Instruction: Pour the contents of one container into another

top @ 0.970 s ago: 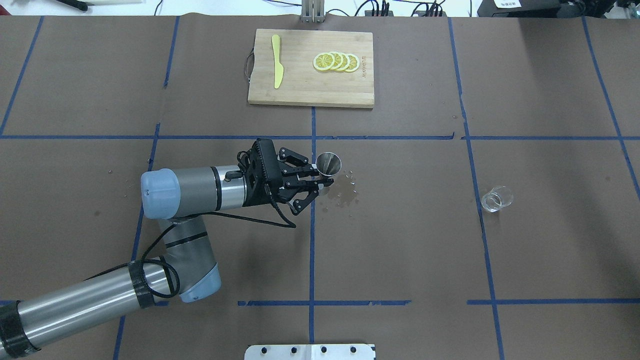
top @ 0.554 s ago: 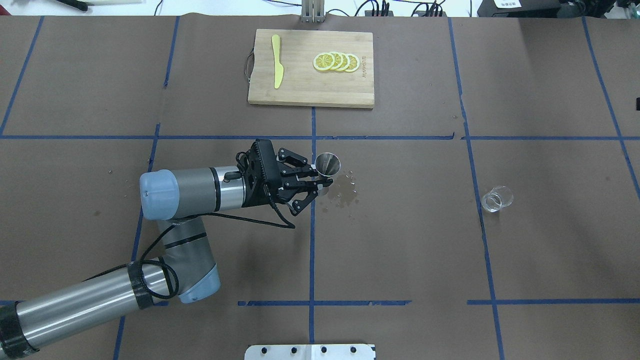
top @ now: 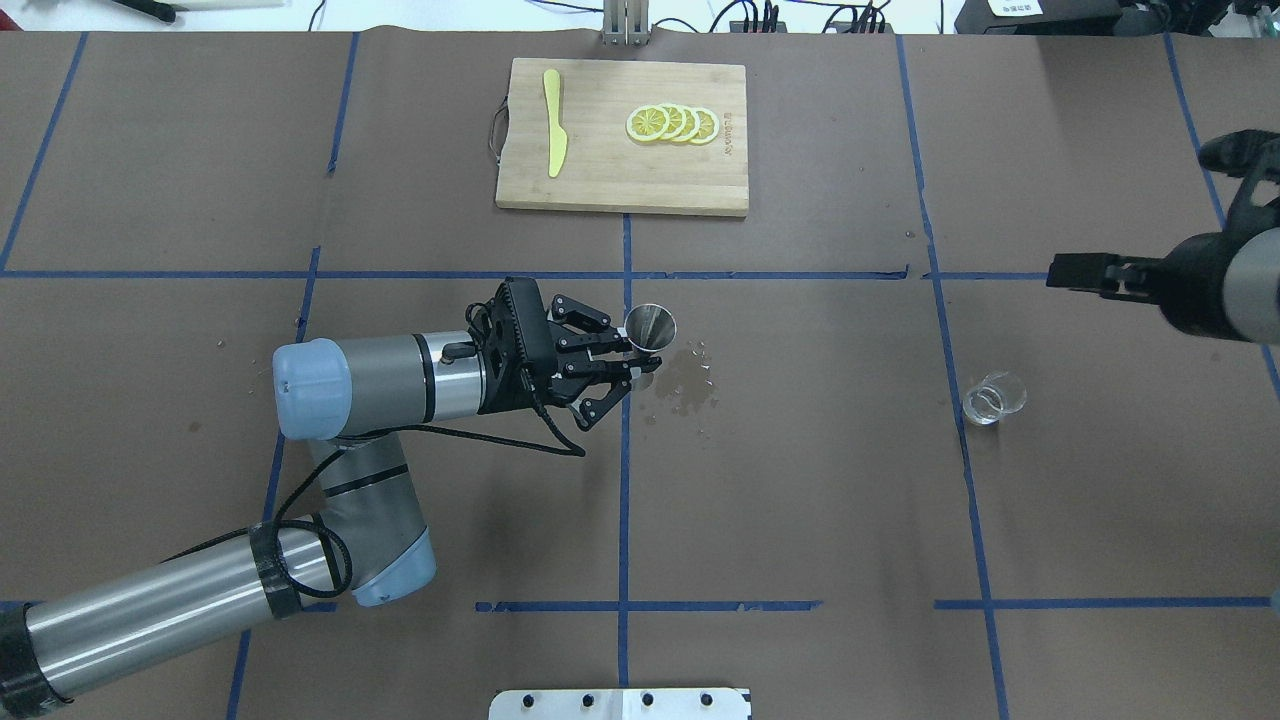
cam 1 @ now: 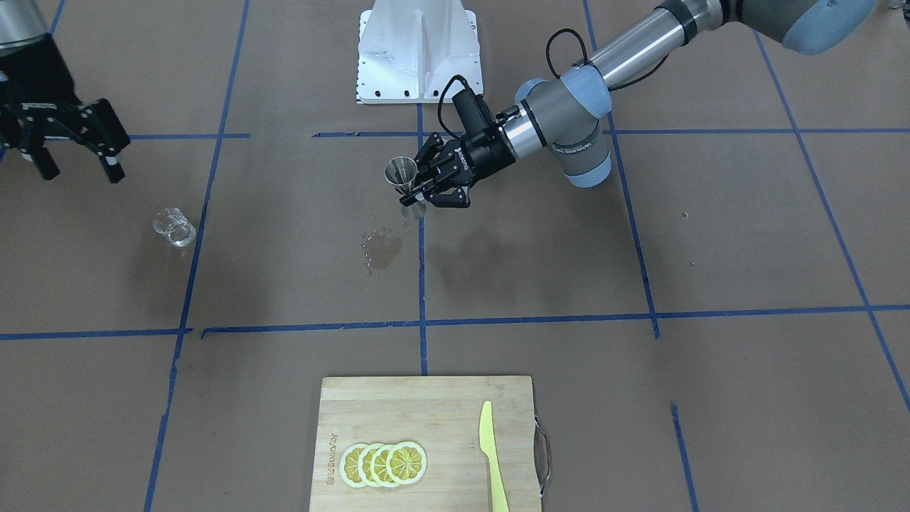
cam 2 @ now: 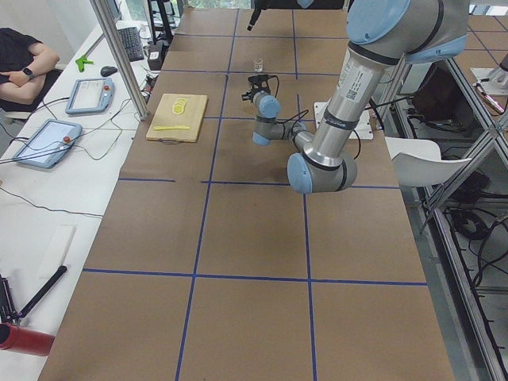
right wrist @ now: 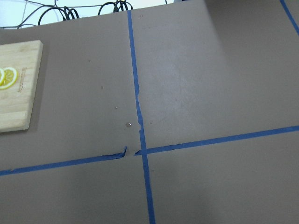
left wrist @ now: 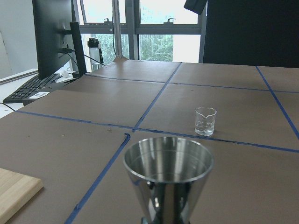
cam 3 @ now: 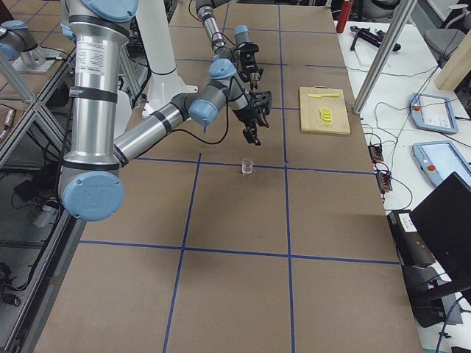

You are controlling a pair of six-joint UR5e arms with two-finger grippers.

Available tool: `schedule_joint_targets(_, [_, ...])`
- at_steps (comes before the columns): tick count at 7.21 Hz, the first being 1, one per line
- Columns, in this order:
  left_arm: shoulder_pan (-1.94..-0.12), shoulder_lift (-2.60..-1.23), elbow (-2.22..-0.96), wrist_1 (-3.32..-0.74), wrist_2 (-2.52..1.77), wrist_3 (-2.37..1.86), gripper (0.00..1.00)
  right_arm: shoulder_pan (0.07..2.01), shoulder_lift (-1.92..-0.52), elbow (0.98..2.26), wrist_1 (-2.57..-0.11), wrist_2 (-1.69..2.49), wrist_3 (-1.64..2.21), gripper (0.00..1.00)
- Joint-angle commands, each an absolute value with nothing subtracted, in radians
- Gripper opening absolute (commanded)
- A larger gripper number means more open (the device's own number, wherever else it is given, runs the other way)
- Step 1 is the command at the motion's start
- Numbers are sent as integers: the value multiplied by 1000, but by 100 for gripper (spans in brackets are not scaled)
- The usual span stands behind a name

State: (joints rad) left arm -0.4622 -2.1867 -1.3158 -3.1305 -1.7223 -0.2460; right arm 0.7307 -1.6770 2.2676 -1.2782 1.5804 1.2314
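1. Your left claw [top: 645, 358] is closed on the jigger [top: 650, 327]. Its fingers pinch the narrow waist, and the open upper cone stands upright off the paper.
2. From the left wrist, the jigger [left wrist: 168, 172] sits right in front of the claw and its steel mouth fills the lower middle of the view.
3. Your right claw [cam 1: 78, 169] hangs with its jaws spread wide and nothing between them.
4. The cup [top: 993, 398] stands upright on the paper, well apart from the left claw and straight out beyond its tips. It is below the right claw and touches neither finger.
5. In the left wrist view the cup [left wrist: 205, 121] shows its pouring lip, but its printed marks are too faint to read.
6. A wet patch [top: 685, 385] lies on the paper just past the left claw's tips, beside the jigger.
7. The board [top: 620, 180] lies well off to one side of the left claw. On it are lemon slices [top: 672, 124] and a yellow knife [top: 553, 120].
8. Writing is burnt into the board beside the slices, and there is lettering on the left claw's body and on the arm joint. Most of it is too small to read.
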Motion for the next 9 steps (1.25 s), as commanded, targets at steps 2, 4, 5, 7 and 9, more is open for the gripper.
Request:
schedule_joint_targets(2, [-463,-2177,-1327,-3129,-1721,-245,0,357,-1684,2180,-1223,985,1445,100])
schedule_joint_targets(4, [-465,-2169,-1334,-3129,-1721,-245,0,270,-1687,2046,-1107,768,1503,100])
schedule_joint_targets(5, [-463,-2155,-1351,-3129,-1721,-245,0,241,-1689,1987,-1063,679,1511,100])
schedule_joint_targets(7, [-463,-2151,-1356,-3129,-1721,-247,0,215,-1722,1947,-1005,624,1511,100])
schedule_joint_targets(9, [-462,-2151,-1356,-3129,-1721,-247,0,207,-1736,1913,-1003,585,1520,100])
